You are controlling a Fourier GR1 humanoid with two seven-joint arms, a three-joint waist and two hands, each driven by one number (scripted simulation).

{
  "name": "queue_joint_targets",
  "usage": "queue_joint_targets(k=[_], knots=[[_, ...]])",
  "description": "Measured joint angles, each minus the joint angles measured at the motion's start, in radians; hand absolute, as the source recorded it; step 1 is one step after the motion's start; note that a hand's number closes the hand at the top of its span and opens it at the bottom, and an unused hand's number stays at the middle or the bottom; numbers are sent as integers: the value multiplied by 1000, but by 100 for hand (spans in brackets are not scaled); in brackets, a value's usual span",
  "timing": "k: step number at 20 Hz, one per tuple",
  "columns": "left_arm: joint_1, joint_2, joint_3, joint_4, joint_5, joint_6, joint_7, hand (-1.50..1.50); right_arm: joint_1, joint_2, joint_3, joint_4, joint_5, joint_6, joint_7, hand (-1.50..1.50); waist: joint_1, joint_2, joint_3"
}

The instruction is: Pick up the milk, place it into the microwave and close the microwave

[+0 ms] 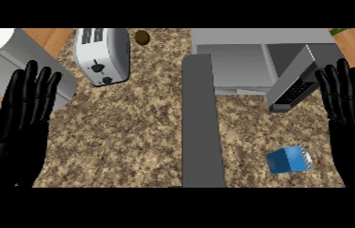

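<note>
2 cut off up top: microwave (235, 65) & toaster (104, 53).

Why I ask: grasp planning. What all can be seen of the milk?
The milk is a blue carton, boxy, with a paler striped face on its right. It sits askew on the counter near the front right, before the open microwave. Only the counter touches it; the right hand is beside it, apart.

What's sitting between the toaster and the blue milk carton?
In the head view, a long grey panel lies between the toaster and the milk carton; the rest of that stretch is bare counter.
</note>
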State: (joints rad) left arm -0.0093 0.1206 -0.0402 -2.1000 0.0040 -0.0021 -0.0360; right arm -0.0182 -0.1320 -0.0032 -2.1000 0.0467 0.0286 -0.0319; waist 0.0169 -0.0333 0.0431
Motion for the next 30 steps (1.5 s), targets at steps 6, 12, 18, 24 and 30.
queue_joint_targets(k=[6, 12, 18, 24, 30], knots=[[-8, 32, 45, 23, 36, -31, 19, -150, 131, 17, -14, -152, 31, -42, 70, -150, -26, 23, -34], [56, 24, 118, 31, 267, -109, 76, -150, 282, 58, 21, -297, -5, -37, 127, -150, -26, 28, -42], [201, 46, 188, -96, 414, -185, 127, -150, 357, 73, -4, -356, -13, -40, 173, -150, -16, 30, -43], [300, 58, 271, -132, 514, -274, 116, -150, 424, 92, -14, -329, 18, -28, 130, -150, -15, 30, -43], [377, 55, 342, -182, 582, -327, 129, -150, 427, 119, -47, -195, 40, -53, 49, -150, -13, 31, -43]])
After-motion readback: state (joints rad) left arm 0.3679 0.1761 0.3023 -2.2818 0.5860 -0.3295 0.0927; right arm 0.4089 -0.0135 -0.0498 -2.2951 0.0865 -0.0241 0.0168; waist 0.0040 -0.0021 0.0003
